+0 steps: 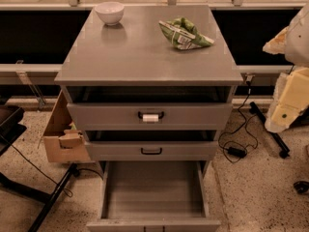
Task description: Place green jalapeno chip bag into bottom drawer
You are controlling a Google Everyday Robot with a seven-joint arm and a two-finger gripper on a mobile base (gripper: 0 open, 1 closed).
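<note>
The green jalapeno chip bag point(184, 34) lies crumpled on the right rear part of the grey cabinet's top point(145, 57). The bottom drawer point(153, 190) is pulled out toward me, and its flat grey interior holds nothing. My gripper point(288, 88) shows as pale white and cream parts at the right edge of the view. It is to the right of the cabinet, above the level of the bag, and touches nothing.
A white bowl point(109, 12) stands at the cabinet top's back left. The two upper drawers point(150, 116) with black handles are slightly open. A cardboard box point(62, 134) sits left of the cabinet. A cable and power brick point(236, 151) lie on the floor to the right, and black stand legs point(48, 199) to the left.
</note>
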